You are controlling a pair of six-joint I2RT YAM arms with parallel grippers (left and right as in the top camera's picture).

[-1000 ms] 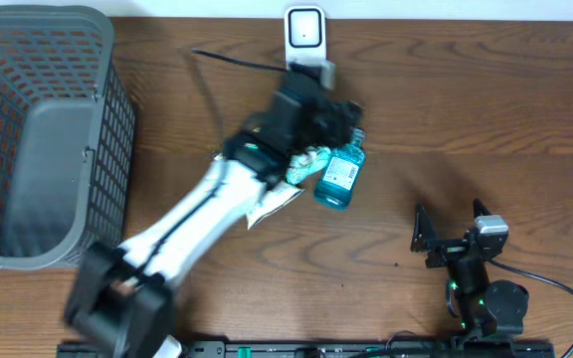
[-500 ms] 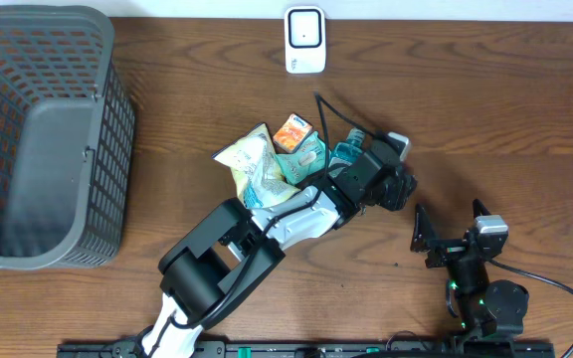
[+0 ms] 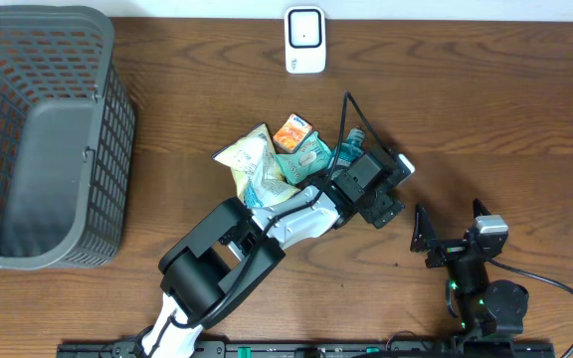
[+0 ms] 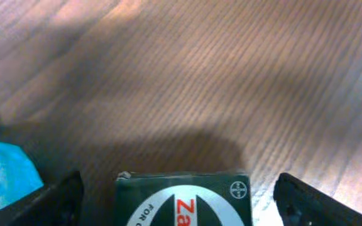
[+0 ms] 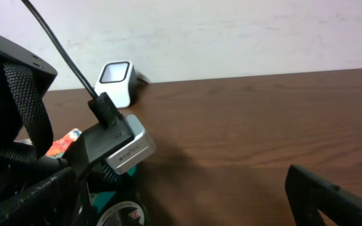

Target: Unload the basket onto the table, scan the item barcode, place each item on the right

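One change: left end effector (image 4: 178, 191) has spread wide, freeing the dark box (image 4: 184, 207) (lower centre, wrist view). Scan likely done; right end effector (image 5: 181, 194) idle, open, empty.

Left arm (image 3: 267, 224): white shell, black joints, centre frame.
Cable (image 3: 347, 124): thin, black, off the left wrist.
Left gripper (image 4: 178, 194): black fingers.
Right arm (image 3: 485, 298): all black, lower right, tiny green light (image 3: 453, 288).
Camera block (image 3: 491, 228): grey-white, on the right wrist.

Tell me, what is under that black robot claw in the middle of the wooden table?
A dark box with red-and-white lettering lies between the left gripper's open fingers. From overhead the gripper covers it.
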